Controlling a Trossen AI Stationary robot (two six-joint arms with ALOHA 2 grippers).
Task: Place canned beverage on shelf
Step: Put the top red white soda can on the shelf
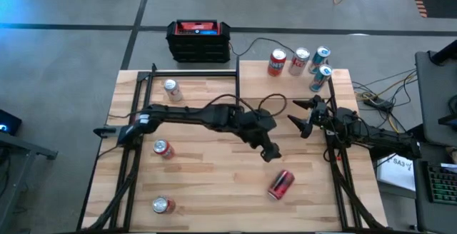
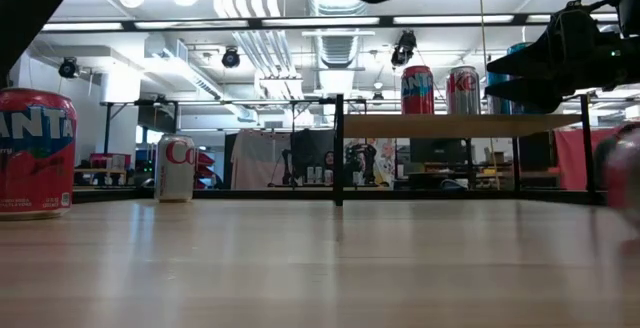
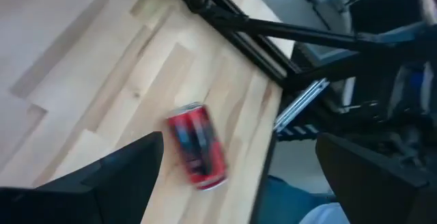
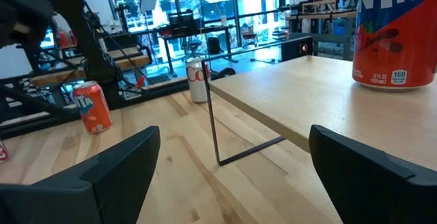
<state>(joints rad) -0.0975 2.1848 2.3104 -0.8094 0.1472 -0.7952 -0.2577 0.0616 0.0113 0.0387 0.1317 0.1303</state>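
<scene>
A red can (image 1: 280,184) lies on its side on the table near the right front; it also shows in the left wrist view (image 3: 196,145). My left gripper (image 1: 271,153) hangs open above the table, a little to the far left of this can, touching nothing (image 3: 239,152). The shelf (image 1: 257,84), a pale board on thin black posts, stands at the far right and bears several upright cans (image 1: 300,60). My right gripper (image 1: 297,115) is open and empty, just off the shelf's near edge (image 4: 232,149). A red Fanta can (image 4: 386,33) stands on the shelf board (image 4: 307,108).
Upright cans stand on the table's left half: a white one (image 1: 171,89) far back, a red one (image 1: 163,148) mid-left, another (image 1: 163,205) at the front. A black-and-red box (image 1: 198,39) sits beyond the far edge. Black frame rails run along both table sides.
</scene>
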